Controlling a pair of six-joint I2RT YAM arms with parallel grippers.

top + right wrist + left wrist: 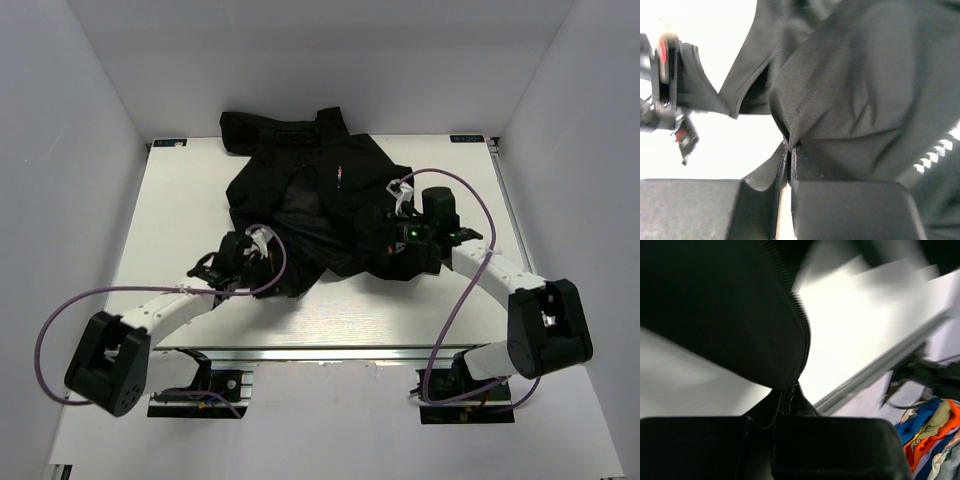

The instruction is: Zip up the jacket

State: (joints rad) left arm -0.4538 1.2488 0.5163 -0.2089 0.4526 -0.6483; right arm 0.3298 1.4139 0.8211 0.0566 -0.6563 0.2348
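Jacket [310, 195] crumpled on the table [170, 220], hem nearest the arms. Left gripper [786, 407] pinches the hem below the zipper teeth [806, 340]; right gripper [790, 157] pinches the opposite hem. The zipper line apparently runs away from both.

No legible text anywhere.

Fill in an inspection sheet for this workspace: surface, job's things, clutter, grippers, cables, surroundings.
Surface: white table, bare around the garment.
Job's things: black jacket crumpled at centre, zipper teeth exposed along one edge.
Clutter: nothing seen.
Grippers: left gripper and right gripper each have jaws shut on jacket fabric.
Cables: purple cable looping along the left arm, another along the right.
Surroundings: white walls; coloured fabrics beyond the table edge.
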